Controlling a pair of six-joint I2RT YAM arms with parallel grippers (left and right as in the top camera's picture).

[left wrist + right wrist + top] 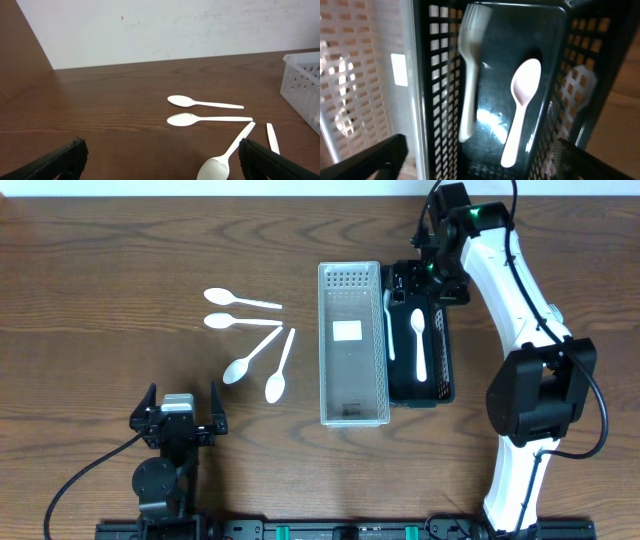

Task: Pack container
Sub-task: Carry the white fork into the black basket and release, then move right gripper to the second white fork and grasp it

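A black perforated basket (440, 355) stands right of a white perforated basket (352, 415). The black one holds a white spoon (419, 340) and a white fork (389, 330); both show in the right wrist view, spoon (520, 110) and fork (470, 70). Several white spoons lie on the table left of the white basket (240, 300) (250, 356). My right gripper (425, 275) hovers open and empty over the black basket's far end (480, 165). My left gripper (180, 420) is open and empty near the front left (160, 162), with spoons ahead (202, 103) (220, 160).
The white basket (300, 85) has a small white label on its floor (347, 331). The wooden table's back edge meets a white wall (175, 30). The right arm (520, 290) arches over the table's right side.
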